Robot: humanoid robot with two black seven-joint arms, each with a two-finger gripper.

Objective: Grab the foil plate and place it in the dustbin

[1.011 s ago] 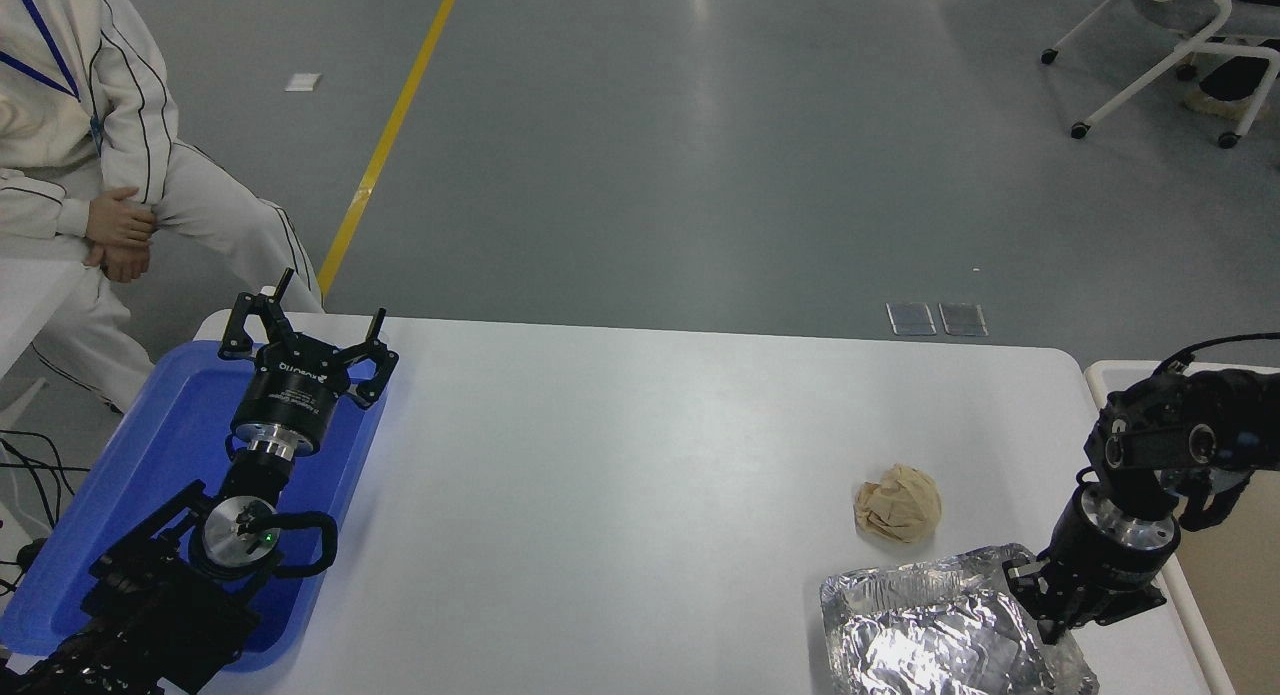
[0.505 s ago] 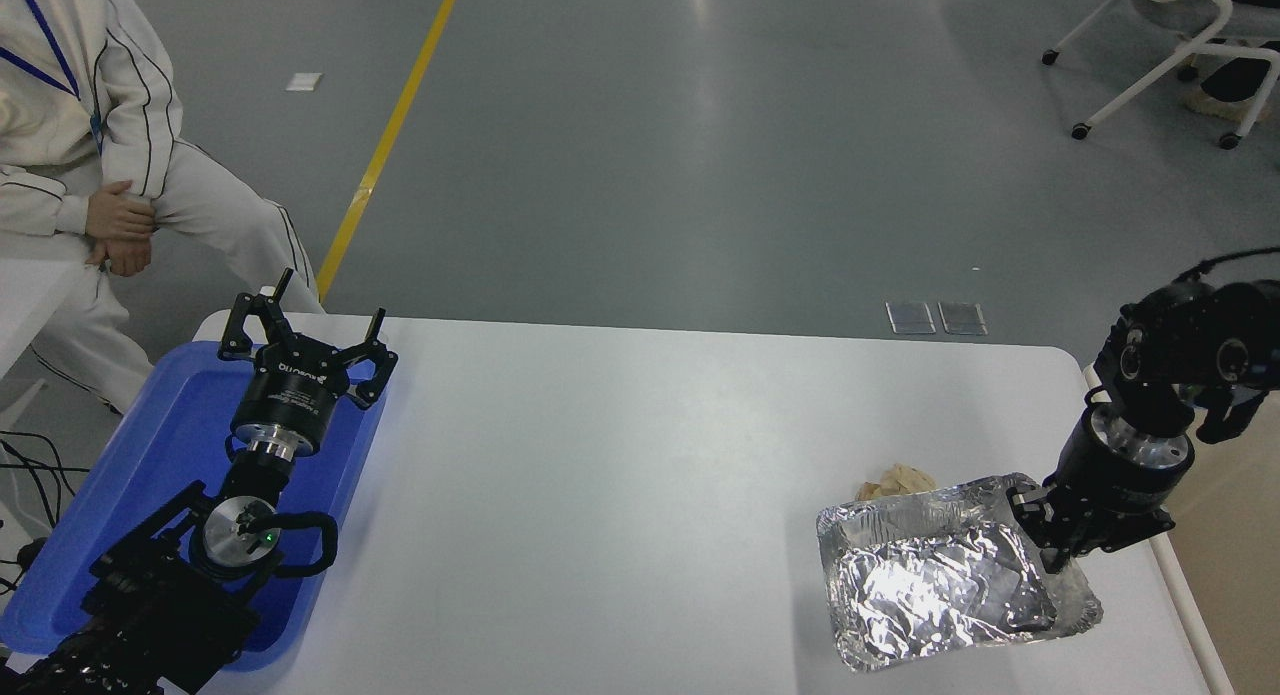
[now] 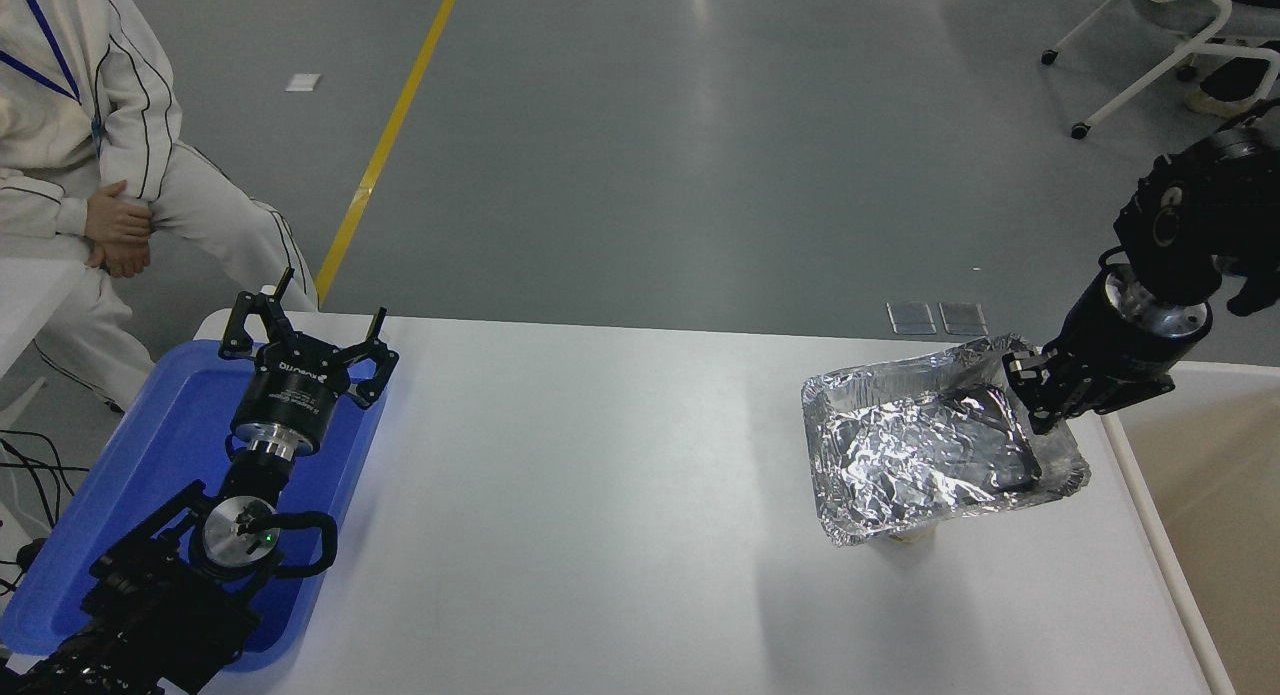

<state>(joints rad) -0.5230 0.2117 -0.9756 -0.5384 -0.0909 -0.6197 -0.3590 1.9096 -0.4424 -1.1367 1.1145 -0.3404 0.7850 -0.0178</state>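
The foil plate [image 3: 920, 450], a shiny crinkled silver tray, hangs in the air above the table's right part. My right gripper [image 3: 1032, 415] is shut on its right rim and holds it up. The dustbin [image 3: 1150, 500] shows at the right edge as an off-white rim with beige inner walls, just right of the plate. The tan paper ball [image 3: 908, 539] is almost hidden under the plate; only a sliver shows. My left gripper [image 3: 305, 320] is parked open over the blue tray at the lower left.
A blue tray [image 3: 150, 455] lies at the table's left edge. A person in a white suit [image 3: 90, 175] sits at the far left. A white chair [image 3: 1180, 45] stands on the floor at the top right.
My right gripper has lifted the foil plate off the table and carried it up and away from me, toward the far right. The plate now covers the paper ball. The left arm has not moved.
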